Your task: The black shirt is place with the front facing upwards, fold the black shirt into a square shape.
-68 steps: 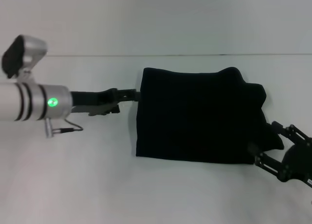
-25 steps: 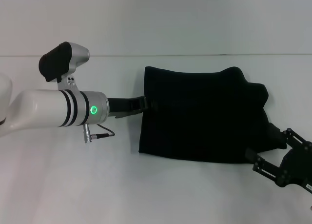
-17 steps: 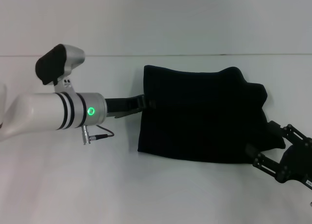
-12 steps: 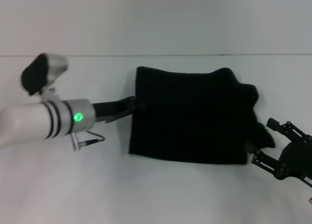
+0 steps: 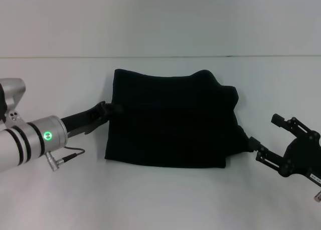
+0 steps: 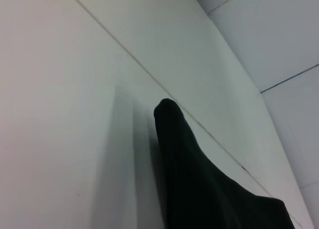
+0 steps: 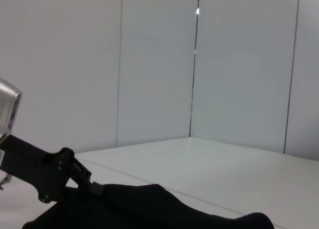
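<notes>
Shirt (image 5: 170, 122), black, soft, folded roughly rectangular on white counter (image 5: 150, 195); left end effector (image 5: 108, 109) pinches its left edge; right end effector (image 5: 268, 140) splayed apart beside it; both wrist views show wall panels.

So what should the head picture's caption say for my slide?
Two grippers, left gripper and right gripper, flank the folded black shirt on the white table.

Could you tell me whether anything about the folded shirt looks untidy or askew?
Yes: the folded black cotton shirt is not square. Its far edge bulges unevenly and fabric bunches out at the corner near the right gripper.
</notes>
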Motion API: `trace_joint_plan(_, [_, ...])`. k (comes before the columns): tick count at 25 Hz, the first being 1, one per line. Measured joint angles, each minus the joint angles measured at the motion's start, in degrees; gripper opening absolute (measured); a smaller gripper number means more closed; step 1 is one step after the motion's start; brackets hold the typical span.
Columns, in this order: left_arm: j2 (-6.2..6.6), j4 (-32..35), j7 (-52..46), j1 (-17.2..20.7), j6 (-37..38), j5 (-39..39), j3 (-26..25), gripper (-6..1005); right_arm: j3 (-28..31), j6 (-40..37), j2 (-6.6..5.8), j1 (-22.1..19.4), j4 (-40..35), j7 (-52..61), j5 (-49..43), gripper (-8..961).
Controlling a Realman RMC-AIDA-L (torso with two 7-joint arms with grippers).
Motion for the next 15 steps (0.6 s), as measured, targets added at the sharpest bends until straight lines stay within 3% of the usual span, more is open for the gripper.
trace_joint_plan(5, [-0.19,-0.1,0.3,-0.3,1.0,0.1,0.3,136,0.4,0.0,0.00,0.2,0.0,0.0,0.0,856])
trace_joint_plan(9, [0.58,-0.1,2.8,-0.1,4.7,0.3,0.3,152,1.0,0.1,0.00,0.2,0.2,0.0,0.0,856])
trace_joint_plan(15, [2.61,0.4,5.9,2.9,9.8,0.3,-0.4,396,3.5,0.1,0.07,0.6,0.8,0.0,0.0,856])
